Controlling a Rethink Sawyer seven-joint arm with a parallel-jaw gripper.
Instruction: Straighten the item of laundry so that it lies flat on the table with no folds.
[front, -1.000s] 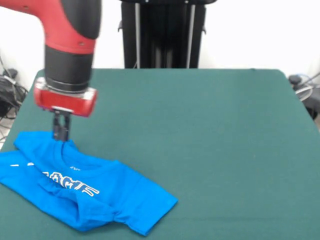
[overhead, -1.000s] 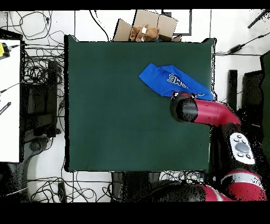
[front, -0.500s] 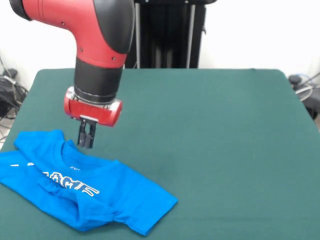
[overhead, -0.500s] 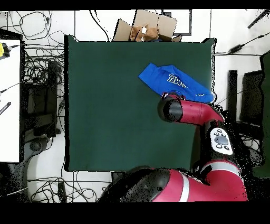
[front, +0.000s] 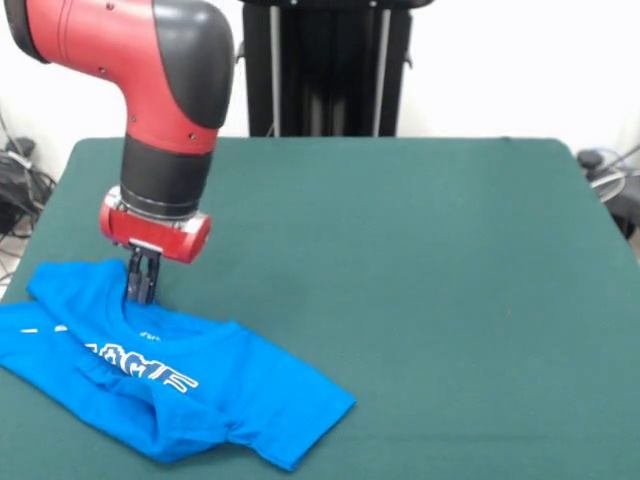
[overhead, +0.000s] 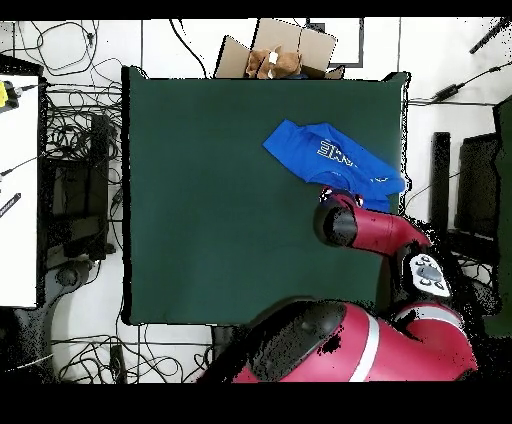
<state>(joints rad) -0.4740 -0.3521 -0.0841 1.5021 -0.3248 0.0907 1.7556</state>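
Front view: the arm is reaching down at approx 10 o'clock of the frame, w/ the gripper pointing down at a slight tilt. Fingers are sitting close together, looking pinched, tips right at the far edge of the item of laundry, by the collar area. Can't tell whether any fabric is actually caught between them; no cloth is showing lifted.

The shirt is lying at approx 8 o'clock of the table, near the front-left corner in this view. It's not lying flat: body is bunching, w/ a fold ridge running under the white lettering, and the lower corner is tapering to a point twd 5 o'clock. One sleeve is spreading out to the left frame edge.

Overhead view: the shirt is sitting at approx 1–2 o'clock of the table, close to its right edge, stretching diagonally. The arm is covering the spot just below it; gripper itself is hiding under the arm here. A cardboard box is sitting off the table at 12 o'clock, and cables are trailing on the floor at 9 o'clock.
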